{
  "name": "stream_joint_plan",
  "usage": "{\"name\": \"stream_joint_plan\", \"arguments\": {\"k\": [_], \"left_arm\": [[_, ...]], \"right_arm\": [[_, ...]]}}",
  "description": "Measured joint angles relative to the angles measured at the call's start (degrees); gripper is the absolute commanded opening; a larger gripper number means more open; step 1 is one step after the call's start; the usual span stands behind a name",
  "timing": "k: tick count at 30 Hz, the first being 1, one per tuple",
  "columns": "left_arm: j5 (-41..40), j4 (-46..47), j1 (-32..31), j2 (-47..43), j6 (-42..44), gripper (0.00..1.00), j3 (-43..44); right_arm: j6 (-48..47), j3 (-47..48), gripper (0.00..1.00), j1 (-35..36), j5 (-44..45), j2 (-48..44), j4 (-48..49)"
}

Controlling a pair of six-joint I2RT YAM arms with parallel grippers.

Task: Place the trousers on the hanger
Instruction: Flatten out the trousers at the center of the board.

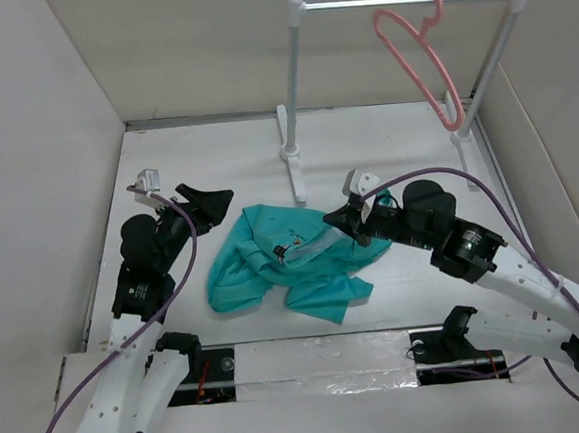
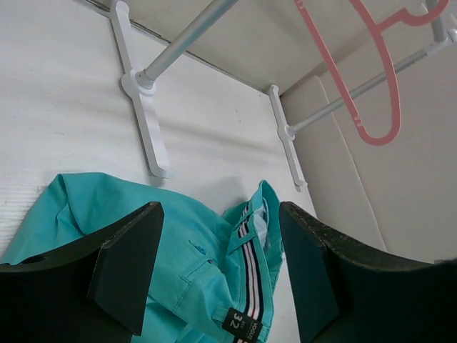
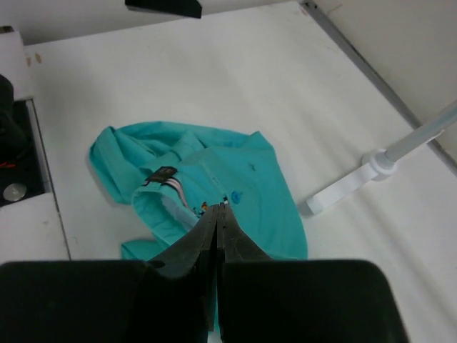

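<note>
The teal trousers [image 1: 283, 262] lie crumpled on the table in the middle, their striped waistband [image 2: 250, 264] turned up. My right gripper [image 1: 338, 223] hovers high over their right part. In the right wrist view its jaws [image 3: 218, 209] are pressed together with the tips well above the trousers, holding nothing. My left gripper [image 1: 211, 205] hovers just left of the trousers, wide open and holding nothing [image 2: 220, 214]. The pink hanger [image 1: 417, 56] hangs by its hook from the rail at the back right, also seen in the left wrist view [image 2: 389, 86].
The white-and-grey rail stand [image 1: 408, 0] stands at the back, its feet [image 1: 291, 156] on the table behind the trousers. White walls close in the table on the left, back and right. A slot with tape [image 1: 321, 359] runs along the near edge.
</note>
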Motion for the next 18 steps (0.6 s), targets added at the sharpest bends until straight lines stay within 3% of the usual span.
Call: {"name": "stream_joint_plan", "arguments": {"k": [4,6,7,9,10,11,13,18], "left_arm": [[0.17,0.48,0.00,0.11,-0.11,0.52,0.00],[0.26,1.36,0.00,-0.39,-0.24,0.40,-0.28],[0.22,1.38,0.00,-0.79,-0.26,0.33,-0.46],[-0.28,1.33,0.00,-1.60,-0.15,0.19,-0.66],[-0.63,1.33,0.00,-1.88,-0.22,0.15,-0.76],[-0.96,1.44,0.00,-2.10,-0.26,0.12,-0.94],[-1.62,1.66,0.00,-2.14,-0.37,0.10,-1.33],[-1.88,4.42,0.00,-0.28,-1.57,0.16,-3.19]], "right_arm": [[-0.55,-0.07,0.02,3.63,3.34,-0.28,-1.70],[-0.74,-0.09,0.19,4.76,4.42,-0.22,-1.66],[-1.01,-0.09,0.41,5.25,4.79,0.02,-1.62],[-1.40,-0.09,0.59,5.84,5.42,1.03,-1.25],[-1.70,-0.09,0.71,6.10,5.68,1.90,-0.81],[-1.99,-0.07,0.77,6.38,5.81,2.91,-0.46],[-2.69,-0.02,0.85,7.02,6.14,5.53,0.50],[-4.59,1.46,0.91,9.11,7.08,13.92,1.57]]}}
